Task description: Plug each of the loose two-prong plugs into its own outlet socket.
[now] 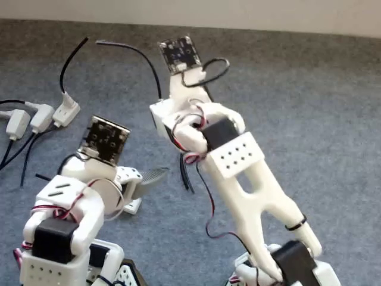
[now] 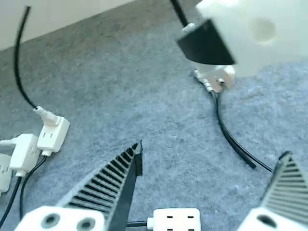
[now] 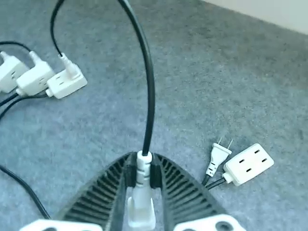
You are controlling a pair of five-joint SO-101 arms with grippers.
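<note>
Grey carpet [image 1: 321, 101] covers the work surface, and a pale wall [image 1: 268, 12] runs along its far edge. The right gripper [image 3: 141, 160] is clamped on a white plug [image 3: 139, 204], its ribbed fingers [image 3: 103, 192] pressed against both sides of the plug body. The plug's black cable [image 3: 150, 86] rises out between the fingertips and arcs toward the far side.

The left gripper [image 2: 211, 150] is spread wide and holds nothing. It hangs well above the carpet, and a white socket [image 2: 175, 220] lies below the gap between its fingers [image 2: 110, 185].

Three outlet sockets [image 1: 41, 117] sit side by side at the left of the scene. The rightmost of them [image 3: 67, 83] has a white plug [image 3: 65, 65] seated in it, with a black lead [image 1: 71, 62] curving off to the far side.

The right wrist view shows a single socket [image 3: 249, 163] well apart from that trio. One loose plug [image 3: 219, 156] lies just beside it with its two prongs bare. I cannot tell whether this socket is the one under the left gripper. I can see five plugs: one gripped, one loose and three seated.
</note>
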